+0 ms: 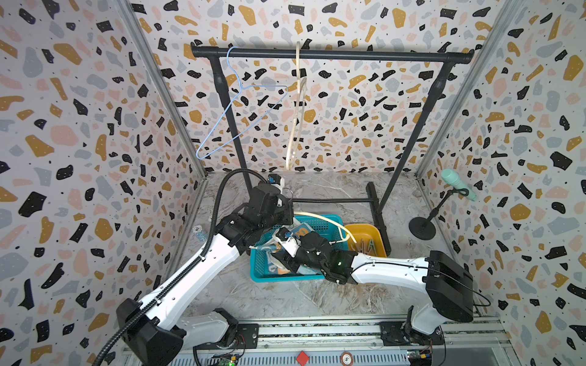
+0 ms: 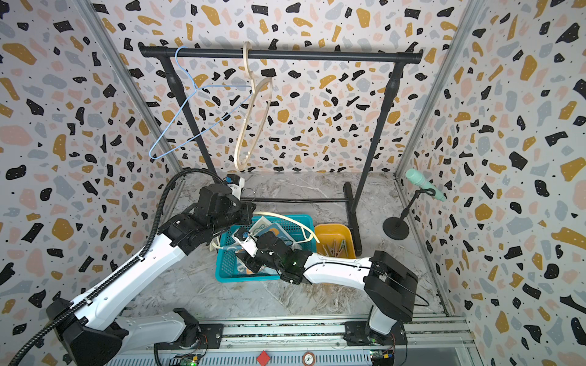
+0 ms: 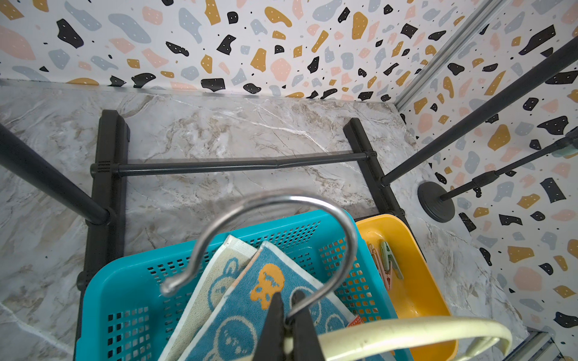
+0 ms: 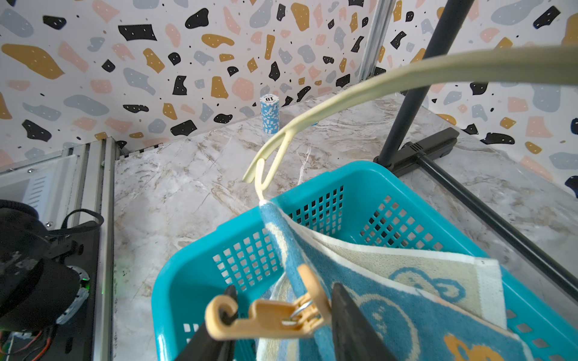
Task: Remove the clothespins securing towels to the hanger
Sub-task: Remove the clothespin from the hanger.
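Observation:
In the left wrist view my left gripper [image 3: 286, 312] is shut on the base of the metal hook [image 3: 281, 200] of a cream plastic hanger [image 3: 406, 331], held over the teal basket [image 3: 131, 281]. A teal rabbit towel [image 4: 375, 312] drapes from the hanger's bar into the basket. My right gripper [image 4: 283, 312] is closing on a peach clothespin [image 4: 269, 318] lying crosswise between its fingers against the towel's folded edge. I cannot tell whether the pin still bites the cloth. Several more clothespins [image 3: 386, 259] lie in the yellow bin [image 1: 377, 234]. Both top views show the arms meeting over the basket [image 1: 285, 279].
A black clothes rack [image 1: 329, 55] stands behind the basket, with a blue wire hanger [image 1: 241, 104] and a bare pale hanger [image 1: 296, 111] on its rail. A mint microphone on a stand [image 1: 456, 183] is at the right wall. A blue chip stack [image 4: 269, 114] stands by the left wall.

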Controlling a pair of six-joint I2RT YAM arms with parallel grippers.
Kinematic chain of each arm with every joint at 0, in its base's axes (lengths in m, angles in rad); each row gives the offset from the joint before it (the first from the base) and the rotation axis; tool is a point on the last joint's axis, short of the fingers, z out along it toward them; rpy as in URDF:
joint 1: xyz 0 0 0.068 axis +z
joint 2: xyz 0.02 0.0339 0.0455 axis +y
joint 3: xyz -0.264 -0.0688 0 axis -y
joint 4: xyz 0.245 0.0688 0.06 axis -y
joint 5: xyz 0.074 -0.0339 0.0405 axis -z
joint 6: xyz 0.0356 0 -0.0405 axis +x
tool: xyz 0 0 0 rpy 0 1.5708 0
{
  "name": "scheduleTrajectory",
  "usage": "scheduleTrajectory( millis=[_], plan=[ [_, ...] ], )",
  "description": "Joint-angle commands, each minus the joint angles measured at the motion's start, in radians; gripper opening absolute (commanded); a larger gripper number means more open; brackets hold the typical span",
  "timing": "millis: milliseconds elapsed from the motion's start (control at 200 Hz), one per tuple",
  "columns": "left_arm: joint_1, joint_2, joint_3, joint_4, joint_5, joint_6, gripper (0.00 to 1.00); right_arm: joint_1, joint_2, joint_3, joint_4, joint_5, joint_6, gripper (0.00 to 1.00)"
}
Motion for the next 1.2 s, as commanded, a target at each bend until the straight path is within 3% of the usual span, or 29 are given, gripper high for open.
scheduleTrajectory(
  millis=[0, 491, 1196],
  plan=[
    [-0.004, -0.001, 0.054, 0.036, 0.03, 0.012, 0.0, -0.001, -0.001, 0.042, 0.009, 0.017, -0.03, 0.49],
    [-0.004, 0.001, 0.055, 0.033, 0.042, 0.013, 0.0, 0.0, 0.032, 0.073, 0.006, 0.018, -0.058, 0.41],
    [-0.004, -0.005, 0.045, 0.037, 0.038, 0.015, 0.0, -0.001, 0.037, 0.076, 0.008, 0.015, -0.056, 0.17]
  ],
)
